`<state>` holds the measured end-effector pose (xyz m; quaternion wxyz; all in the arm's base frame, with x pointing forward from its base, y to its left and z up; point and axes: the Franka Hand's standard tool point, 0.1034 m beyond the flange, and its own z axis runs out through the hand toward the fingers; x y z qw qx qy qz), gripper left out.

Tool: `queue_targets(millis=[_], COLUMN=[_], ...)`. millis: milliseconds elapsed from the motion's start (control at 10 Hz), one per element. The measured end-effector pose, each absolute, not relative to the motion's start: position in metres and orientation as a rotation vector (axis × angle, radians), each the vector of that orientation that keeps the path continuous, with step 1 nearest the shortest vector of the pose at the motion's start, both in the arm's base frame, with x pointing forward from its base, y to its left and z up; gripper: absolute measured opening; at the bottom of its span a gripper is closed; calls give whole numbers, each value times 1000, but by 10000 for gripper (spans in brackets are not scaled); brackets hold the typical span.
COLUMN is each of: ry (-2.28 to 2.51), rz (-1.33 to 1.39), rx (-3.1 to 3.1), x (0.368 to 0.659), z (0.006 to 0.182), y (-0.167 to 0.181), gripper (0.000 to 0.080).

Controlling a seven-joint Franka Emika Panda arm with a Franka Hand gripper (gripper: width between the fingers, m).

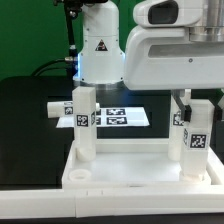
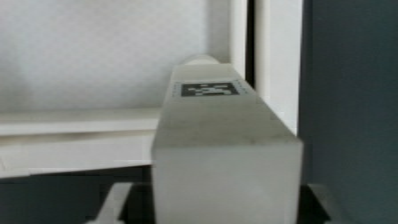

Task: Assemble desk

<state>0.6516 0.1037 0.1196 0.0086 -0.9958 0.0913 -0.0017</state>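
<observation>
Three legs upright on the desk top, the arm over the near right one.

The desk top point(image 1: 125, 168) lies flat near the camera on the black table point(image 1: 25, 120), raised rim up. One leg point(image 1: 83, 122) stands at its left far corner in the exterior view; two more stand at the right, the near one under the gripper point(image 1: 184, 97). Behind, the marker board point(image 1: 118, 117) lies flat. The wrist view shows that tagged leg point(image 2: 222, 140) between the fingers; whether the jaws grip it, I cannot tell.

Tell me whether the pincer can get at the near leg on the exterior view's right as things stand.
Probably yes: the pincer hangs right over that leg, nothing between them; the wrist view shows the leg centred below.
</observation>
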Motion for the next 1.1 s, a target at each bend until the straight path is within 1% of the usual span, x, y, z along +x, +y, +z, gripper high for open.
queue_targets(millis=[100,400,700,1000,1100], ry=[448,1219,1778,1768,1530], rz=[-8,-2,47,53,30], rx=[-3091,-2853,-2505,-2511,-2666], x=[652,652,648,647,647], z=[119,118,118,117,117], y=[104,105,103,105,110], gripper=[284,284,285,285,439])
